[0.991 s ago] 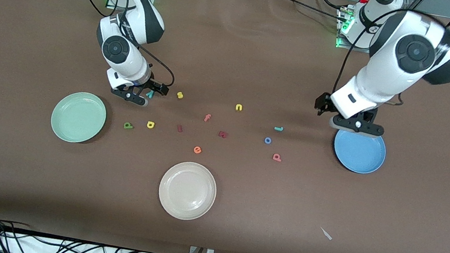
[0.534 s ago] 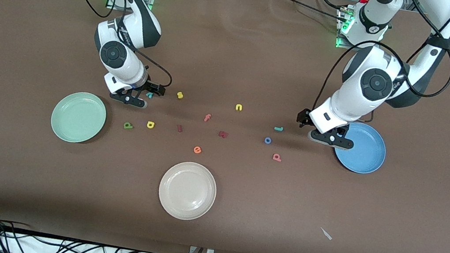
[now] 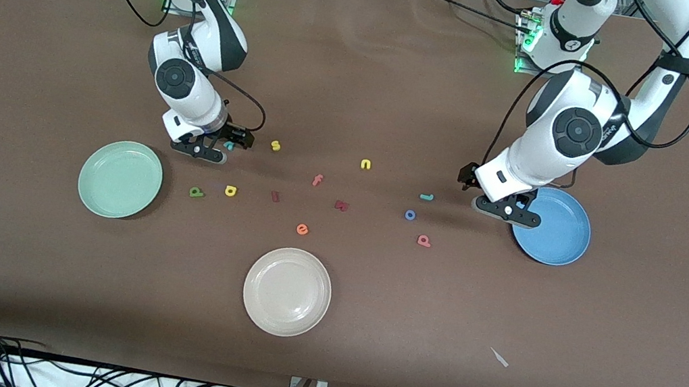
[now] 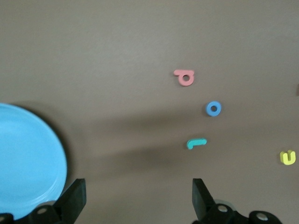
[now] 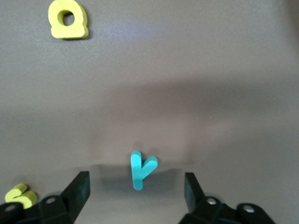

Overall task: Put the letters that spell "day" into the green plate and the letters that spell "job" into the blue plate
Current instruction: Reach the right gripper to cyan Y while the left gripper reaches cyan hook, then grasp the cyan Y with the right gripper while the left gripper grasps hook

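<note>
blue plate (image 4: 28,158): cut by edge | yellow s (image 5: 19,196): partly hidden by end effector

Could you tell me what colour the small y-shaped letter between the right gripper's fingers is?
Teal; the small y-shaped letter shows best in the right wrist view.

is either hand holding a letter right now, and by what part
Neither. The right hand stands open around the teal y; the left hand is open and empty.
</note>
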`<state>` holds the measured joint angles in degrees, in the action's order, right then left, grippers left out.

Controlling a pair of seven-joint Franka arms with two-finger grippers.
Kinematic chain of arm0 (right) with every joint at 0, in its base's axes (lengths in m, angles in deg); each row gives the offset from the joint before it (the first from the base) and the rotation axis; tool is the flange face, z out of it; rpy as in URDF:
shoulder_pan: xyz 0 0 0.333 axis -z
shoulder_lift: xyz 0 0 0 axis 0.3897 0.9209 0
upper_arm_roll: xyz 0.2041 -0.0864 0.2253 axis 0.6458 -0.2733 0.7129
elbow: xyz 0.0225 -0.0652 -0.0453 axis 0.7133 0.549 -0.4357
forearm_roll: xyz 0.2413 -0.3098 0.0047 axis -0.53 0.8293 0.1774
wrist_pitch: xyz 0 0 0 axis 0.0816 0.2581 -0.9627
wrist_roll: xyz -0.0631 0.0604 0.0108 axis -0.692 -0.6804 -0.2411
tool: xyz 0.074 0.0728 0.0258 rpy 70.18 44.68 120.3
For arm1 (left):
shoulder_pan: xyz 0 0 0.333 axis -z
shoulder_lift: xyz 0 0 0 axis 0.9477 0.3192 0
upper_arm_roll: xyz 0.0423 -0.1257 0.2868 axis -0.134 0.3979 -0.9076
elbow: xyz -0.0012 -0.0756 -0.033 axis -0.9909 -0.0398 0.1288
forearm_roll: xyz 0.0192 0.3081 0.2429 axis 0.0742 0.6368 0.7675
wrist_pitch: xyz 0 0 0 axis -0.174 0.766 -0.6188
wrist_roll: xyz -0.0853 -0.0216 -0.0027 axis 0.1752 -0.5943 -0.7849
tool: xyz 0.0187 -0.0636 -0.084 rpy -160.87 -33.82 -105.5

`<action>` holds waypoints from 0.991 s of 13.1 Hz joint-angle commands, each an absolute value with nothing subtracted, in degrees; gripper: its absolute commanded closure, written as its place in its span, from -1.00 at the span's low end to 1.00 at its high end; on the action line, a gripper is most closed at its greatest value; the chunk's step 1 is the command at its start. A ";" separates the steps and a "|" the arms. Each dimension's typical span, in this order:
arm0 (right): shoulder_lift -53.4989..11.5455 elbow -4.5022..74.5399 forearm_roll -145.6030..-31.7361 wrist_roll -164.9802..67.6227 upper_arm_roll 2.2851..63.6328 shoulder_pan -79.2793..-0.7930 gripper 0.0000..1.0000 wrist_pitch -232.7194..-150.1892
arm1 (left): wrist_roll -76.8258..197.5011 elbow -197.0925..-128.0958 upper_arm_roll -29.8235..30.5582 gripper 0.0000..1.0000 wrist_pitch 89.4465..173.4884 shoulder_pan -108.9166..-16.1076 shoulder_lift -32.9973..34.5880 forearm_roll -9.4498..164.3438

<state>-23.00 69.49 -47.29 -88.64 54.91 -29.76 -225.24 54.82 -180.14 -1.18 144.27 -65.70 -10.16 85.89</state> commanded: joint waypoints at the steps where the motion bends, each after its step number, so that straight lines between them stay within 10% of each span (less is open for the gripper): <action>1: -23.96 71.08 -45.68 -88.16 55.11 -29.44 -0.60 -226.83 | 55.54 -179.86 -1.17 -1.00 150.25 -63.57 -5.68 86.97; 13: -22.21 70.82 -44.88 -88.25 54.32 -29.35 0.37 -230.08 | 58.09 -184.78 -1.61 -0.93 163.28 -56.36 3.03 97.23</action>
